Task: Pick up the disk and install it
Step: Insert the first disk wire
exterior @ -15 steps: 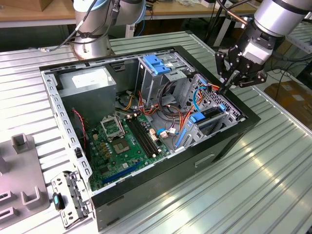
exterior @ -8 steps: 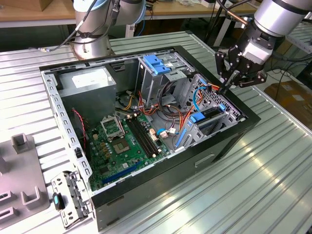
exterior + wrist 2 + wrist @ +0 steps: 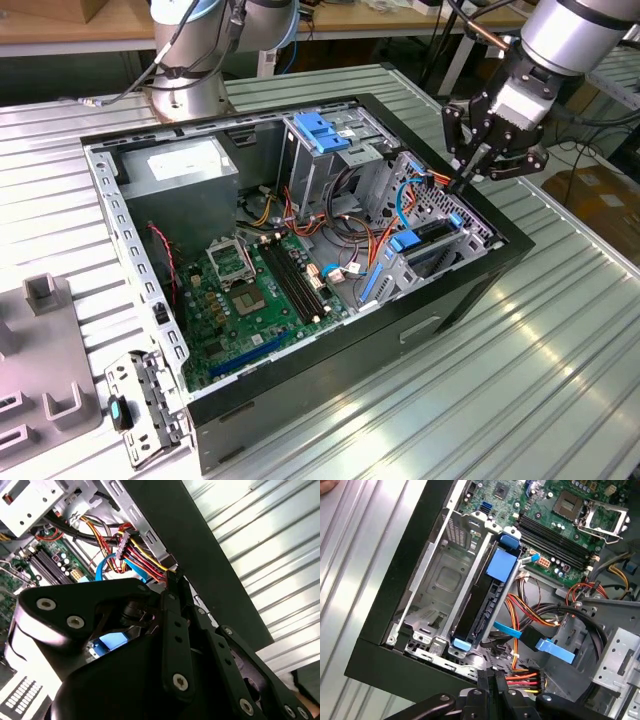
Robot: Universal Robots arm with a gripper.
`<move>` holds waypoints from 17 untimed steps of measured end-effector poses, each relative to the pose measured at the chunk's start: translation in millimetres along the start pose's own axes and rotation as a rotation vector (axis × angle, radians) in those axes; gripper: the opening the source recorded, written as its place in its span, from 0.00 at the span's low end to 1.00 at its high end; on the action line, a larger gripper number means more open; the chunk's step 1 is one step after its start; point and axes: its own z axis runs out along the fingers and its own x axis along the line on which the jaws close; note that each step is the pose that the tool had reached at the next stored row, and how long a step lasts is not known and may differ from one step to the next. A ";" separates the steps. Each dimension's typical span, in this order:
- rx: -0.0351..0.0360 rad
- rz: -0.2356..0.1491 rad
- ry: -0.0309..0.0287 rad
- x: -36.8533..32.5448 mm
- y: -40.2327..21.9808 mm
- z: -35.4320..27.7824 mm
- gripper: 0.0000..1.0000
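The open computer case (image 3: 300,250) lies on its side on the ribbed metal table (image 3: 560,350), and the arm has its gripper (image 3: 466,182) down at the case's edge on the exterior view's right, right over the drive cage (image 3: 440,225). Its black fingers (image 3: 490,682) look nearly closed with a small gap between them, and something most likely sits between their tips; in the first wrist view the tips hang just above a bundle of red, yellow and orange power wires (image 3: 525,675) near the cage's end. The disk (image 3: 480,605) is already standing on edge in a slot of that cage, its dark side showing, framed by blue carrier rails, with a blue tab at each end and another, empty bay just beside it toward the case wall. A flat blue data cable (image 3: 555,650) lies loose near the wires. Further in, the green motherboard (image 3: 255,290) covers the case floor, with the grey power supply box (image 3: 185,165) in the far corner and a tall metal cage topped by a light-blue flap (image 3: 320,130) beside it. Off the case, at the table's near corner on the exterior view's left, rests a small metal bracket (image 3: 145,405).
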 end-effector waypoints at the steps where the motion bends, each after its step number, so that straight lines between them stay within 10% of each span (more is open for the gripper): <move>1: 0.0011 0.016 0.0009 0.0 0.0 0.0 0.17; 12: 0.0141 0.209 0.0114 0.0 0.0 0.1 0.17; 17: 0.0148 0.221 0.0124 -4.2 10.2 -0.1 0.17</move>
